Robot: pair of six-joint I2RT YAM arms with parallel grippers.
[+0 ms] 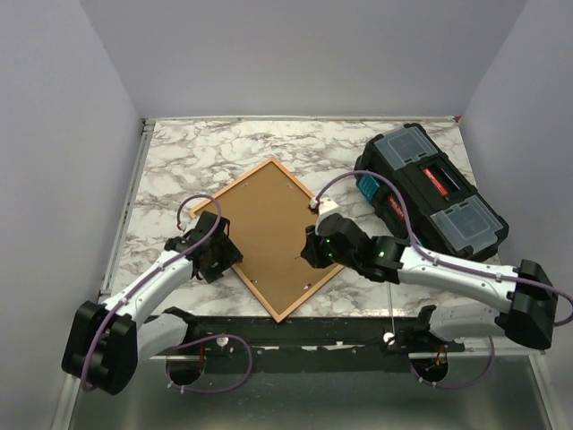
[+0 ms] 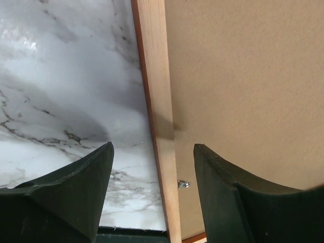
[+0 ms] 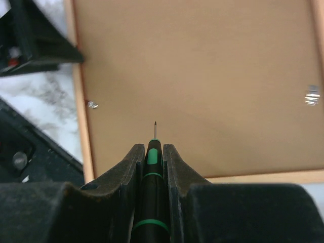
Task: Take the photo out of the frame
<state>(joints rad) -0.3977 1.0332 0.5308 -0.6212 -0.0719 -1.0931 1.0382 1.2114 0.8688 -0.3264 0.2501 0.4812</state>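
On marble table (image 1: 179, 152), frame (image 1: 269, 235) lies face down, brown backing up, photo hidden beneath. Left gripper (image 2: 152, 152) spread wide astride frame's edge, likely steadying it. Right gripper (image 3: 152, 148) pinches slim screwdriver (image 3: 152, 172), tip poised over backing, apparently for retaining tab (image 3: 92, 105).

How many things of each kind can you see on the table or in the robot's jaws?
Picture frame: 1
Toolbox: 1
Screwdriver: 1
Total: 3
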